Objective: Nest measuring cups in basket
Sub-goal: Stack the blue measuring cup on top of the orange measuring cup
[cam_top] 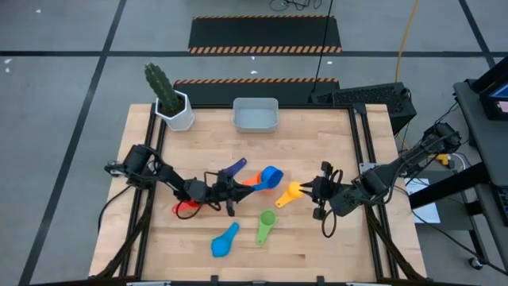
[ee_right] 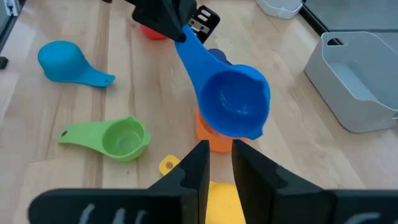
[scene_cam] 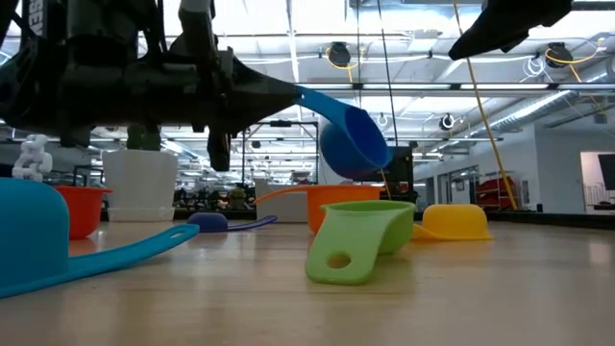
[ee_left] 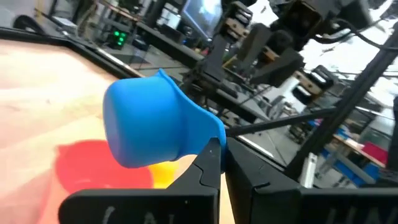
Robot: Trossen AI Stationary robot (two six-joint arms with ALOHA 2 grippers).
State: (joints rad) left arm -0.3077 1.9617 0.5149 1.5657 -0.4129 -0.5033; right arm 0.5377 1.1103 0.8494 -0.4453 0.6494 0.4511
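My left gripper is shut on a blue measuring cup, which hangs over an orange cup at mid-table. My right gripper hovers to the right, above a yellow cup that lies rim-down on the table. Its fingers stand a little apart with nothing between them. A dark blue cup, a red cup, a light blue cup and a green cup lie on the table. The grey-blue basket stands at the far edge. My left gripper pinches the free end of the blue cup's handle between its two fingers. The fingers come about level from the table's left and lie along the handle. The cup is lifted clear and tilted, its bowl lower than the handle, above the orange cup.
A white pot with a cactus stands at the far left corner, beside the basket. Bare wood lies along the near edge, right of the green cup.
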